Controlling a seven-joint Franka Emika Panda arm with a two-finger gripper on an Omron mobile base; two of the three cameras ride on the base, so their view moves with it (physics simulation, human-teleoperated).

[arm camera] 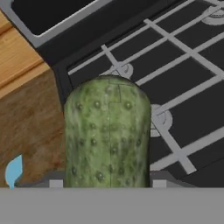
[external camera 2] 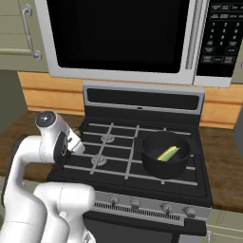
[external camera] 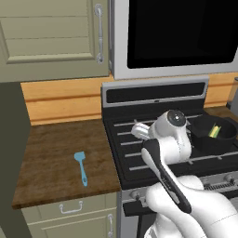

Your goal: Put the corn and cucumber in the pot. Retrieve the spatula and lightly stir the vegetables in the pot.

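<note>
Your fingers [arm camera: 107, 186] were clamped on cucumber [arm camera: 107, 138], held upright between them above stove [external camera 2: 118, 142] left burners, near tabletop [external camera: 56, 153] edge. Corn [external camera 2: 168, 153] lay inside pot [external camera 2: 163, 166], yellow cob with pale green husk ends showing. Pot sat on stove's right front burner. Spatula [external camera: 82, 168] lay flat on wooden tabletop left of stove, well apart from pot, blade end pointing away from front edge. Blue spatula tip also showed in your hand view.
</note>
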